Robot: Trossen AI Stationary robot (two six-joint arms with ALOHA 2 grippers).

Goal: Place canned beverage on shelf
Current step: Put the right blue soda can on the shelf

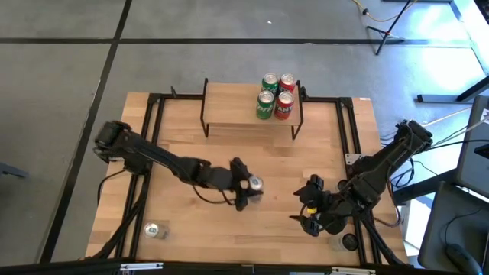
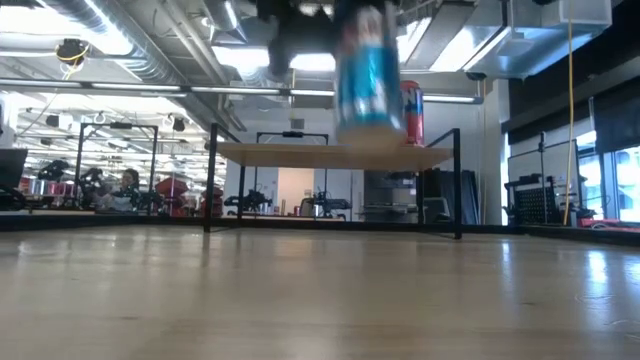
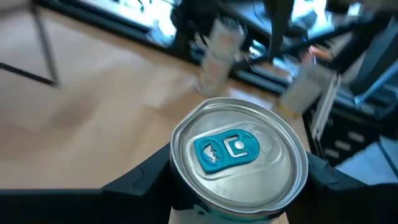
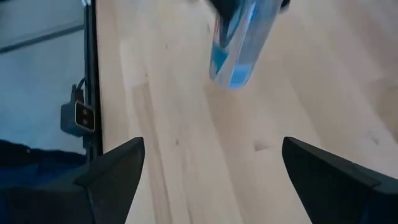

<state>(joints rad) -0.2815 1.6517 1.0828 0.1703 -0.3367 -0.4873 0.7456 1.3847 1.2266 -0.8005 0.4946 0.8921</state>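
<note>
A blue can with a silver top and teal tab (image 3: 239,155) is held in my left gripper (image 1: 246,186) above the middle of the table; the low view shows the can (image 2: 368,70) in the air in front of the shelf. The shelf (image 1: 229,107), a light-wood top on black legs, stands at the far edge with green and red cans (image 1: 275,95) on its right end. My right gripper (image 1: 309,212) is open and empty at the near right; its wrist view shows the blue can (image 4: 239,43) farther off. My left gripper pinches the can's side wall just below the top rim (image 3: 186,186), one finger (image 3: 146,180) on each opposite side. The fingers come slanting down from the table's left. The can (image 2: 368,70) is lifted clear of the table, roughly upright with its top up.
One can (image 1: 153,229) stands on the table near the near left corner, and another (image 1: 348,242) stands at the near right beside my right arm. The shelf top's left part (image 1: 225,103) is bare. Black frame rails (image 1: 348,130) run along the table's sides.
</note>
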